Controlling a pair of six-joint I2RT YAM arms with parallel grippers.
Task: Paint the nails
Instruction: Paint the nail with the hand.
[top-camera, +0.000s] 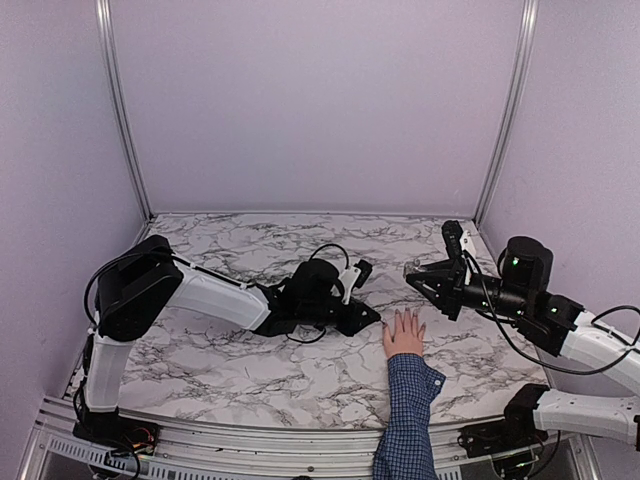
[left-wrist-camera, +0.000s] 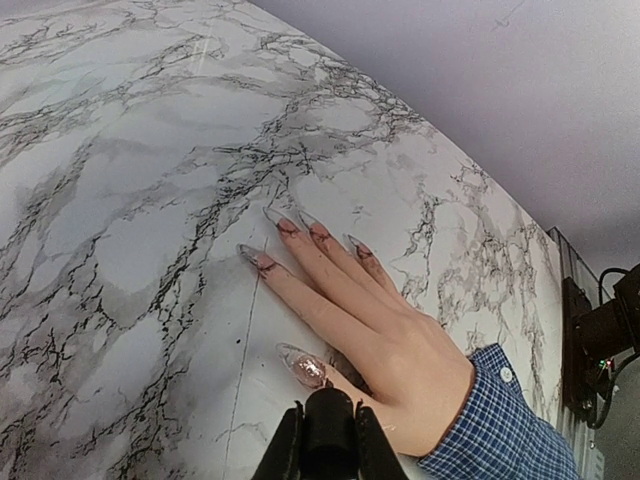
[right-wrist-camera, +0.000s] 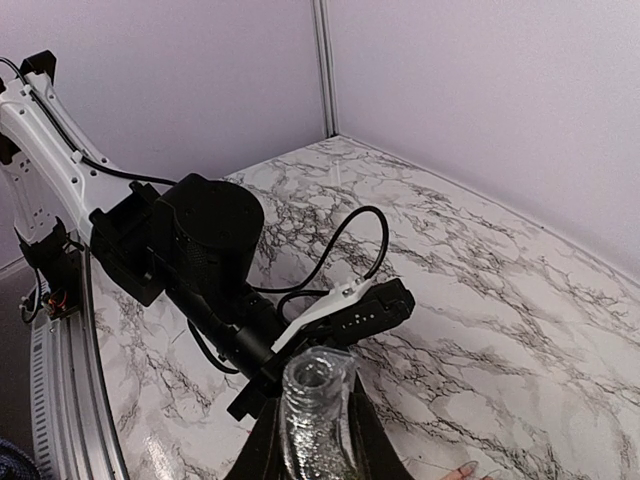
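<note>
Marble table (top-camera: 230, 370): pale hand (top-camera: 404, 335) lies flat, nails (left-wrist-camera: 303, 366) long; left gripper (left-wrist-camera: 328, 462) pinches black cap (left-wrist-camera: 328, 412) just left of the thumbnail; right gripper (right-wrist-camera: 315, 440) clamps glittery bottle (right-wrist-camera: 312, 392).

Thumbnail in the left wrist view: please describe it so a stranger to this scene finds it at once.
A pale hand with a blue checked sleeve lies flat on the marble table. The thumbnail is the nail lowest in the view, just above the left gripper. It alone glitters; the four other nails lie together farther up.
</note>
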